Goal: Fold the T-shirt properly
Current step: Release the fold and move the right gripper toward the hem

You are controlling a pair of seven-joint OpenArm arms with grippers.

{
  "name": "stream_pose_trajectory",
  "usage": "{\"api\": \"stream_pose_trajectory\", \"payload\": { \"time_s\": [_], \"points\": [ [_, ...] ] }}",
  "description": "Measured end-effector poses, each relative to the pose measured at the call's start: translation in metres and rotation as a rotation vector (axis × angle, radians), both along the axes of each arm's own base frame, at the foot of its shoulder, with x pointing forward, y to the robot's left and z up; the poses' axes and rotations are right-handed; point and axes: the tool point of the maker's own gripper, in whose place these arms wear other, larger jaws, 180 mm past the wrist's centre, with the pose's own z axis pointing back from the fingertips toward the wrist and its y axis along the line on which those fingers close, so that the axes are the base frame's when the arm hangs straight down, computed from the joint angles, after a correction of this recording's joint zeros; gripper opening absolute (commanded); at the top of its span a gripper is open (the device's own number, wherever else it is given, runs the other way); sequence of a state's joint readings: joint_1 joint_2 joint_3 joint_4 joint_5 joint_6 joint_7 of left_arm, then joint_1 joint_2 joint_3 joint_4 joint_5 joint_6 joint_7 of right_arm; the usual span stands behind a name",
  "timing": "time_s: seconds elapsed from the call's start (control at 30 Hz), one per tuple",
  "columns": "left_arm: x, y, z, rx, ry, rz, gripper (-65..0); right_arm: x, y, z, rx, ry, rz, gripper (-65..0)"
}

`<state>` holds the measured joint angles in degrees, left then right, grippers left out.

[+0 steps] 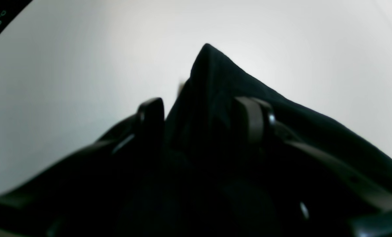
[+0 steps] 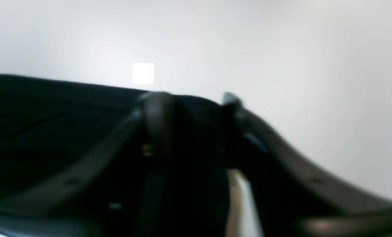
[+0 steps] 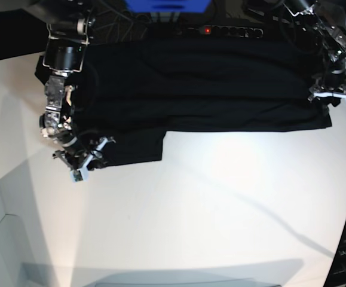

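A white table (image 3: 220, 203) fills most of the base view. At the top edge sit a blue box (image 3: 167, 6) and a dark strip with a red light (image 3: 206, 30).

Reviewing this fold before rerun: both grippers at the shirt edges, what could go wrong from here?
1. The right gripper sits at the T-shirt sleeve corner; it is still closing, and a shallow hold may slip.
2. The left gripper is open around a bunched peak, so the fold may crease.
3. The back edge lies beside cables; cloth could snag.
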<state>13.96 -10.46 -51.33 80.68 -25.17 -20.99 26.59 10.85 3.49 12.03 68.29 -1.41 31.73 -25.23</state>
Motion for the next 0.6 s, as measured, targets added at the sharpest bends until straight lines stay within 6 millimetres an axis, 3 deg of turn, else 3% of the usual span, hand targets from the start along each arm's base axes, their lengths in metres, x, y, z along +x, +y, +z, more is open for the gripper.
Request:
{"api": "stream_pose_trajectory", "payload": {
  "time_s": [0.07,0.1,0.27,0.47,0.6],
  "points": [
    [0.000,0.000,0.000,0.000,0.000,0.000,-33.1,-0.001,0.000,0.000,-0.001,0.002,0.000,-63.1],
    [0.000,0.000,0.000,0.000,0.000,0.000,-33.1,-0.001,0.001,0.000,0.004,0.001,0.000,-65.0],
    [-0.002,0.003,0.004,0.006,-0.005,0.008,-33.0,-0.014,-0.004,0.006,-0.043,0.000,0.005,-65.0],
    [-0.009,0.031,0.048,0.097,-0.093,0.080,-33.0,-0.014,-0.004,0.011,-0.050,-0.012,0.006,-65.0],
    [-0.003,0.031,0.046,0.088,-0.091,0.070,-33.0,-0.017,-0.004,0.007,-0.050,-0.003,0.006,-65.0]
  ]
}}
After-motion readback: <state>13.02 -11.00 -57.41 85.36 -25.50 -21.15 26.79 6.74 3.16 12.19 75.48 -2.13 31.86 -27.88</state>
